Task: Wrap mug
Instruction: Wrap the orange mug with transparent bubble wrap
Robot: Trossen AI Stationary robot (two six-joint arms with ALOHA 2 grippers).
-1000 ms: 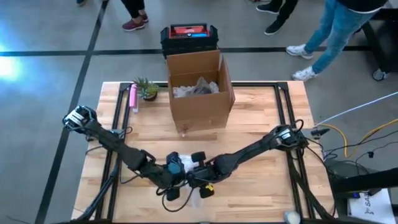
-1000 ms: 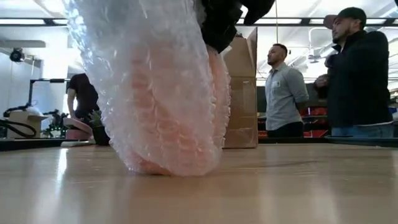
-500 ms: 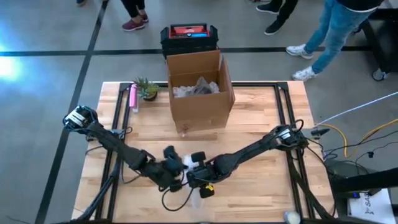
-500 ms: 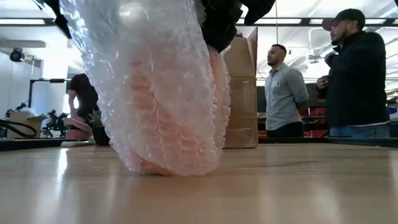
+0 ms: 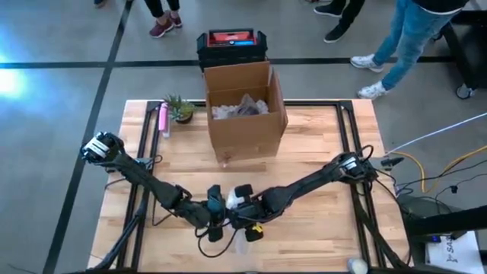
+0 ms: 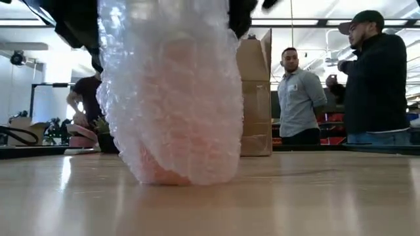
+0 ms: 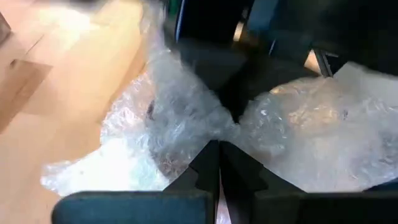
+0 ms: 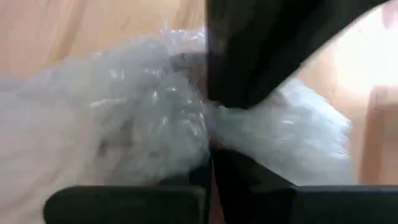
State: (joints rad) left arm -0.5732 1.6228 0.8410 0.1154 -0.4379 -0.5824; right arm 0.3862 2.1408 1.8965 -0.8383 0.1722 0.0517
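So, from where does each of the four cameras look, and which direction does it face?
High view: above, facing down at a slant; table, both arms, cardboard box.
Low view: table height, facing across; bubble wrap, pink mug inside, people behind.
Left wrist: left gripper pinching wrap.
Right wrist: right gripper at wrap.
All four share the wrap.

No text, label, brand, number or sign can be read in any view, except letters beginning "SA" on the white item at the lower right of the high view.

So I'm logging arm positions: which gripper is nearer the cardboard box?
Right, slightly. The right gripper and left gripper meet at the bubble wrap, well short of the cardboard box.
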